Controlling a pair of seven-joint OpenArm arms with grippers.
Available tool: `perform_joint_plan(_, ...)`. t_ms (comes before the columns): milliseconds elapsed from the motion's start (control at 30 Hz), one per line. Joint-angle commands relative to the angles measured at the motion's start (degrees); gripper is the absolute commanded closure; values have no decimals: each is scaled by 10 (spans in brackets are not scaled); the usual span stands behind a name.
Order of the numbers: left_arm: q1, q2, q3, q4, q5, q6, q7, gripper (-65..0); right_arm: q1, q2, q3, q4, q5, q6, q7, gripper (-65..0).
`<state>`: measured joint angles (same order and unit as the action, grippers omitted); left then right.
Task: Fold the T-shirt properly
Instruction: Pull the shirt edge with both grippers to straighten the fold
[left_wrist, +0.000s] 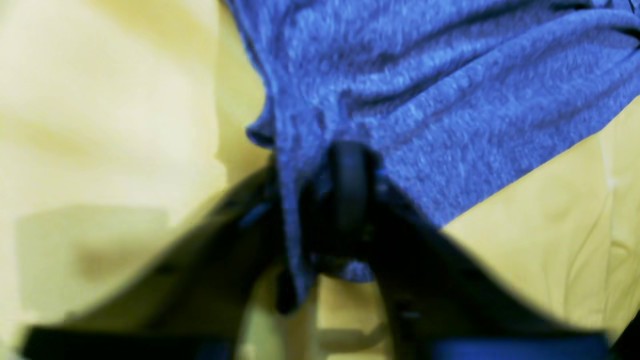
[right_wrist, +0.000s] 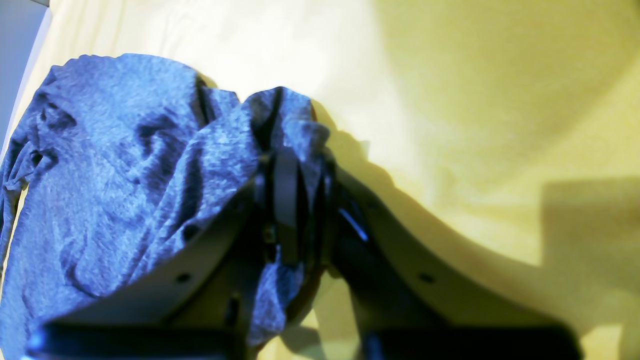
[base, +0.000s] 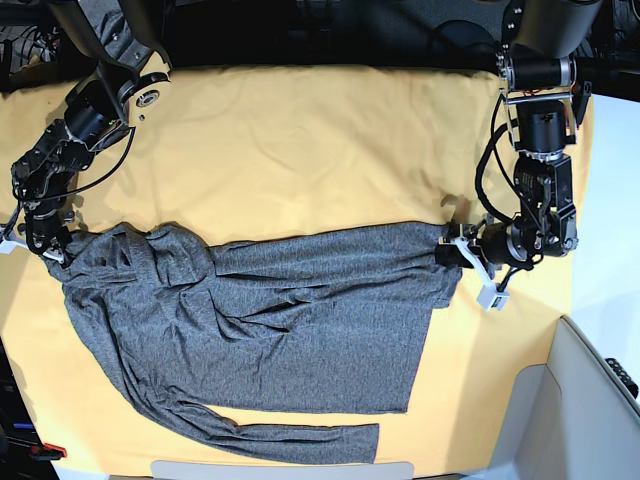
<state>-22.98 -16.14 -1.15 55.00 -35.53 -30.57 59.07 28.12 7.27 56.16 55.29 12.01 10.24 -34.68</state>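
Grey heathered knit, thin and soft: the shirt (base: 270, 330) lies spread across the lower half of the yellow-orange cloth (base: 320, 150), collar end at the base view's left, hem at its right, one long sleeve (base: 290, 438) running along the bottom edge. It reads blue in both wrist views.

The left gripper (base: 450, 250) has its fingers clamped on the hem corner; the wrist view shows fabric (left_wrist: 425, 100) bunched between the closed jaws and pulled taut away from them. The right gripper (base: 52, 252) is pinched shut on the shoulder end, with cloth (right_wrist: 115, 175) gathered up and over the fingers.

Step in hand looks like stretching or dragging the top edge flat before a fold, so judged from that:
- move both arms together at an even pace, otherwise the edge skews
- lift only slightly; thin knit sags and drags wrinkles along
- the left-side shoulder area is heavily bunched, so tension along the top edge should pull that out first
- grips are near the very edge, so a hard tug could slip the fabric free

Count: one shirt, one table cloth, two grippers, both holding. Only one sleeve is clearly laid out; the other seems lost in the folds near the right gripper, cannot tell.
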Motion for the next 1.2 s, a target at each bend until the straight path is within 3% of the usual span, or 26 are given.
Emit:
perform_joint_plan(0,9,4,7,-6,25,-1,59,0,1,-2,-2,0,-16,-9,-36,0)
perform_joint_plan(333,9,-6,2,82,25,-1,126,-3,-6,28,-2,23,-16,-9,-68,0)
perform_joint_plan(700,45,-20,1,175,26,-1,168,-3,-56,34,-2,149,-16,-9,-184,0)
perform_joint_plan(1000,105,-62,-12,220,26,0,168,-3,-104,93,-2,179,-16,-9,-241,0)
perform_joint_plan(1167,135,-65,-67,224,25,-1,194,-3,-139,119,-2,179,-15,29,-241,0)
